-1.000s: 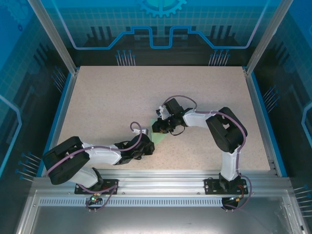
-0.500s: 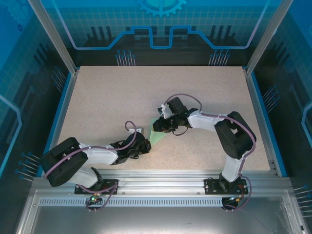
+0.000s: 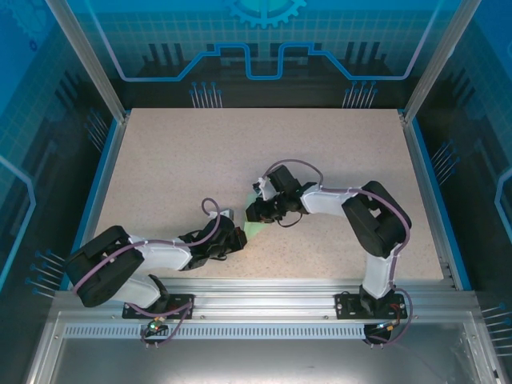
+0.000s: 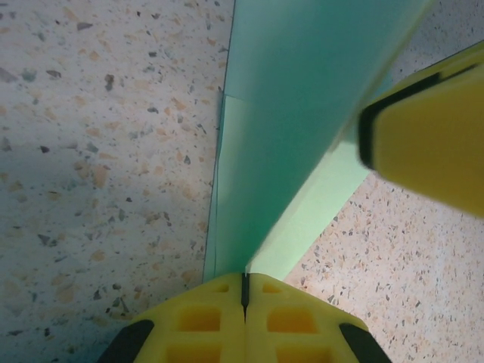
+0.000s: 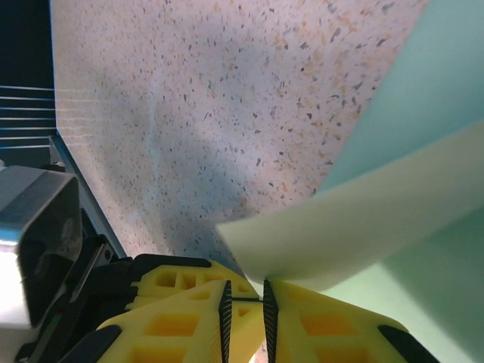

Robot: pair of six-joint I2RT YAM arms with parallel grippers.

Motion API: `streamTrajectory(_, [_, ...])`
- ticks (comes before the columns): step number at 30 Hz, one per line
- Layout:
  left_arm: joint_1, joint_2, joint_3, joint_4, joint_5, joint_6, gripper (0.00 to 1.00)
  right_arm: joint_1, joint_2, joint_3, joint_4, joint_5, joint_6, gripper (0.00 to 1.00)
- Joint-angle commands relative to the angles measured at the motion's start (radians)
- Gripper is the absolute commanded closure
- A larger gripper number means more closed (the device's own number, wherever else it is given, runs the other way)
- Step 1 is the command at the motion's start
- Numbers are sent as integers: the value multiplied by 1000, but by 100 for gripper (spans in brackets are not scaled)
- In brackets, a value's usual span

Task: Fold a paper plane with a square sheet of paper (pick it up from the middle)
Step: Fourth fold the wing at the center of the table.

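Sheet (image 3: pixel 257 227): pale mint green and partly folded. It sits near the middle of the speckled table (image 3: pixel 176 160), somewhat toward the near edge, between the two hands.

Left: the left arm (image 3: pixel 160 254) lies low along the near-left part of the table and reaches rightward. The left hand (image 3: pixel 238 235) meets the sheet's near-left end. In the left wrist view its yellow fingers (image 4: pixel 198 318) are pressed together with no gap, and the sheet's edge is pinched in the seam between them. From that seam one layer lies flat on the table, while another rises steeply as a darker green wall. At the upper right of this view, a yellow finger of the right hand stands just beside the raised layer.

Right: the right hand (image 3: pixel 254 214) comes onto the sheet from the far-right side. In the right wrist view its fingers stand a narrow slit apart. The corner of a curled, paler flap reaches that slit, but whether it is clamped cannot be told. More of the sheet lies flat at the right of this view. The right arm (image 3: pixel 372 220) bends back to its base at the near-right.
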Motion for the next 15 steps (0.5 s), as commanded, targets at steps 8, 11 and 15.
streamTrajectory(8, [14, -31, -14, -77, 8, 19, 80, 1, 90, 74, -3, 24, 20, 82])
streamTrajectory(11, [14, -54, -13, -107, 4, 38, 74, -4, 98, 77, -3, 26, 20, 82])
streamTrajectory(15, [13, -74, -10, -138, 6, 63, 73, -4, 106, 83, -8, 27, 17, 82])
